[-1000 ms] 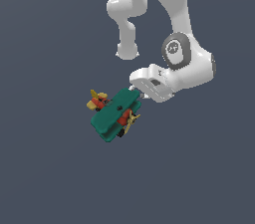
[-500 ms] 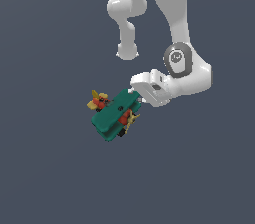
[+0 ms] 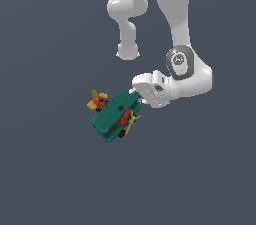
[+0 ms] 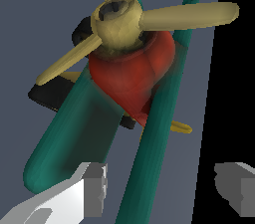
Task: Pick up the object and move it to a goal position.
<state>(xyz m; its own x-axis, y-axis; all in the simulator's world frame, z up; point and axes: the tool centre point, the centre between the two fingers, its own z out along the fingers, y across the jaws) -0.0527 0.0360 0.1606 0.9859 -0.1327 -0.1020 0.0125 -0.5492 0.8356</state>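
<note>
My hand (image 4: 164,188) is open, its two fingers (image 4: 94,188) spread with a wing edge of the toy biplane (image 3: 116,115) running between them; nothing is clamped yet, as far as I can judge. In the exterior view the plane lies at about seven o'clock from the wrist, tail pointing toward ten o'clock, the teal wings (image 4: 74,133) nearest the hand.

My worry is the grip line. The wings are thin, rounded slabs, and the wrist view shows one finger just beside the lower wing while the other stands well apart. If I close like this, I expect one pad to meet the wing first and push the plane sideways, or pinch only the wing's lip so it twists out on the lift. The yellow propeller (image 4: 134,19) and the black wheels (image 4: 55,93) could also snag or roll the toy under a nudge.

For room, I see no counter edge, wall or other object near the plane in the exterior view; the grey surround is bare in every direction. No goal marker is visible.
</note>
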